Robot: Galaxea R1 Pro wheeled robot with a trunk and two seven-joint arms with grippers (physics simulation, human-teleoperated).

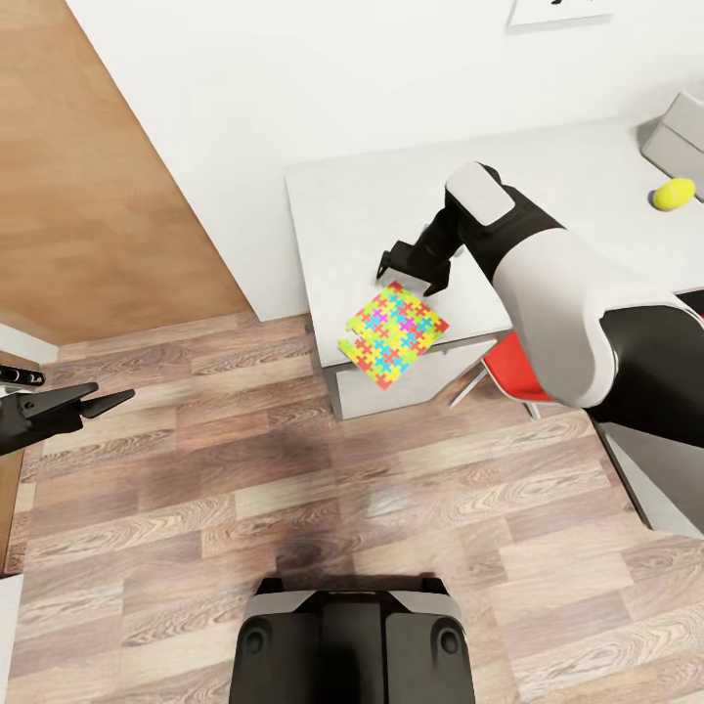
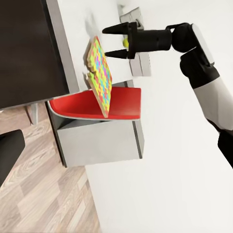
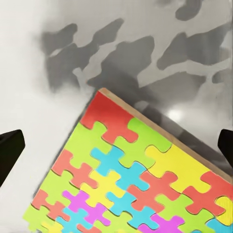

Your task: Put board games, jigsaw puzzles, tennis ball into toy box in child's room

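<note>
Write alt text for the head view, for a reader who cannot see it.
The right gripper, open, hovers over a multicolour jigsaw puzzle that overhangs the front edge of the pale table. A tennis ball lies farther along the table beside the toy box; the left gripper hangs over the wood floor.

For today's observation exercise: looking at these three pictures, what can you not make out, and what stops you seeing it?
- Toy box: head view, cut off by the right edge, so its contents cannot be seen.
- Jigsaw puzzle: it overhangs the table edge; how much of it rests on the table is unclear.
- Red chair: head view, mostly hidden behind the right arm.
- Left pincer: head view, its arm cut off by the left edge.
</note>
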